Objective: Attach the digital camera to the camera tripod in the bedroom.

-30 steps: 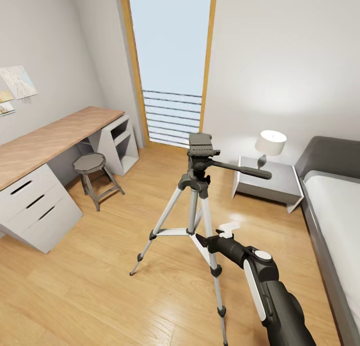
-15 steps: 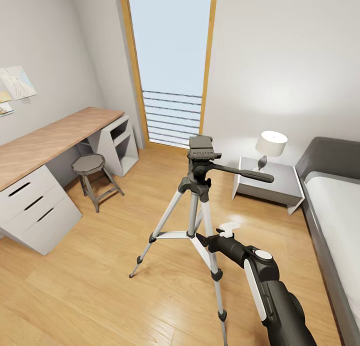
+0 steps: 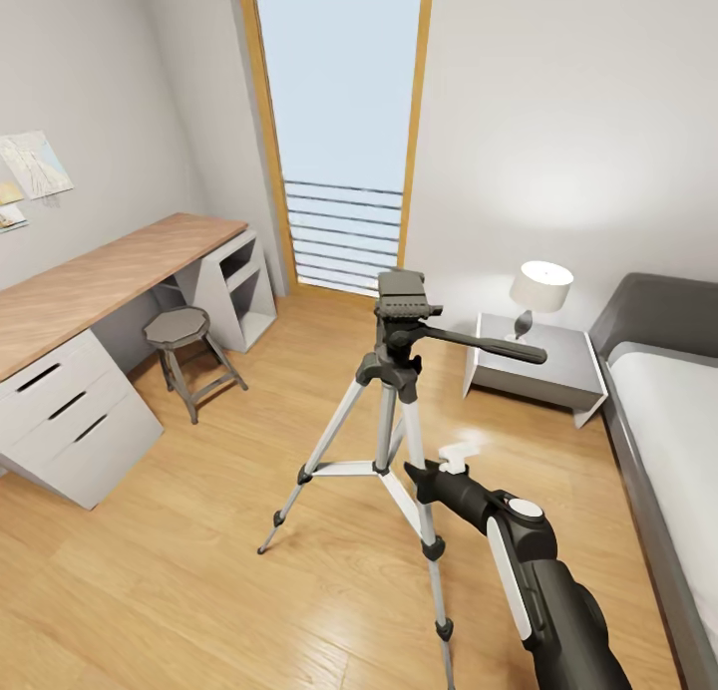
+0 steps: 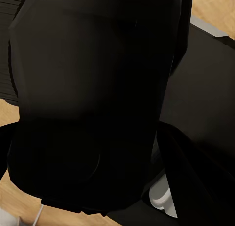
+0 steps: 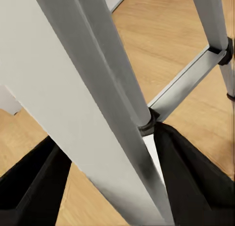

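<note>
Room, L to R in head view: wood-topped worktop w/ white drawers along the L wall, grey stool in front of it on the plank floor, tall wood-framed window at the back, camera tripod standing mid-floor, white nightstand w/ a lamp, grey bed at far R.

Step in hand, as I read it: taking hold of the tripod, mounting not yet done. Tripod's head plate is bare; its pan handle points toward the nightstand. Digital camera can't be made out; left wrist view is a dark mass up close, too dark to name, so I can't tell whether the left fingers are open or closed.

Right gripper sits low beside the tripod's near leg; in the right wrist view a silver tripod leg runs between the two black fingers, which look closed in and clamped on it.

Next move probably calls for keeping the right gripper's hold on the leg and shifting the tripod slightly, then raising the camera to the head plate.
</note>
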Available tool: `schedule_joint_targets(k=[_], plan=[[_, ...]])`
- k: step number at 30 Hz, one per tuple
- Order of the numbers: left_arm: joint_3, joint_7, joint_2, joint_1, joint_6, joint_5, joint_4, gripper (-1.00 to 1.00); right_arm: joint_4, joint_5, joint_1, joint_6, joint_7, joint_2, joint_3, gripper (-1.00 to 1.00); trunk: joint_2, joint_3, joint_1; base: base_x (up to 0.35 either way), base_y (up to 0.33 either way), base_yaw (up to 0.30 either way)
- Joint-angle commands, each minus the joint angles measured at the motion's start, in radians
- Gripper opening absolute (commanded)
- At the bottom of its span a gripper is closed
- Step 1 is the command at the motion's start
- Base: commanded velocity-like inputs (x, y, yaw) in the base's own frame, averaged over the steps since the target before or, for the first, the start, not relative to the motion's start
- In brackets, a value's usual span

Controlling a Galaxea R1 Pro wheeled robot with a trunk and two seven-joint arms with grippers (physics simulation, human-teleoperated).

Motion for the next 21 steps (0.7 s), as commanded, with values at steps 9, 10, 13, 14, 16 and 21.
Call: schedule_joint_targets(k=[9,10,13,14,16,21], plan=[[-0.008,0.002,0.0,0.0,-0.002,0.007,0.0,-1.0,-0.006,0.004,-0.001,0.004,0.0,0.004,0.0,-1.0,-0.002,-0.002,0.0,0.0,0.0,0.0],[-0.008,0.002,0.0,0.0,-0.002,0.007,0.0,-1.0,-0.006,0.004,-0.001,0.004,0.0,0.004,0.001,-1.0,-0.002,-0.002,0.0,0.0,0.0,0.0],[-0.008,0.002,0.0,0.0,-0.002,0.007,0.0,-1.0,-0.007,0.004,-0.001,0.003,0.0,0.003,0.002,-1.0,-0.002,-0.002,0.0,0.0,0.0,0.0],[-0.008,0.002,0.0,0.0,-0.002,0.007,0.0,-1.0,-0.008,0.004,-0.001,0.003,0.001,0.003,0.002,-1.0,-0.002,-0.002,0.0,0.0,0.0,0.0],[-0.008,0.002,0.0,0.0,-0.001,0.007,0.0,-1.0,-0.011,0.004,-0.001,-0.003,0.001,0.003,0.0,-1.0,-0.002,-0.002,0.0,0.0,0.0,0.0],[-0.008,0.002,0.0,0.0,-0.001,0.007,0.0,-1.0,-0.013,0.004,-0.001,-0.034,0.001,-0.002,-0.001,-1.0,-0.002,-0.002,0.0,0.0,0.0,0.0]])
